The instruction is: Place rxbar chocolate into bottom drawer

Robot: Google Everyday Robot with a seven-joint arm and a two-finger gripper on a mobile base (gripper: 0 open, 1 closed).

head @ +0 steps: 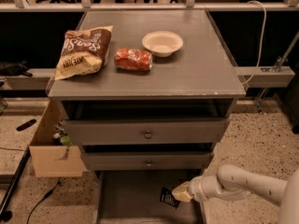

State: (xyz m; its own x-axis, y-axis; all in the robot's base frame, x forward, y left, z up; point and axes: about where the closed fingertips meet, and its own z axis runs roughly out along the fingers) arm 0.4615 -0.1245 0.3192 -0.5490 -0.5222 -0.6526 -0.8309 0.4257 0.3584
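The rxbar chocolate [168,197] is a small flat black-wrapped bar, held tilted over the right side of the bottom drawer [135,197], the open grey tray at the foot of the cabinet. My gripper [180,194] comes in from the right on a white arm and is shut on the bar's right end, just above the drawer floor near its right wall.
On the cabinet top lie a brown-and-cream chip bag [83,52], an orange-red drink can and a white bowl [162,42]. The two upper drawers [147,134] stand slightly pulled out. A cardboard box [50,148] sits left of the cabinet.
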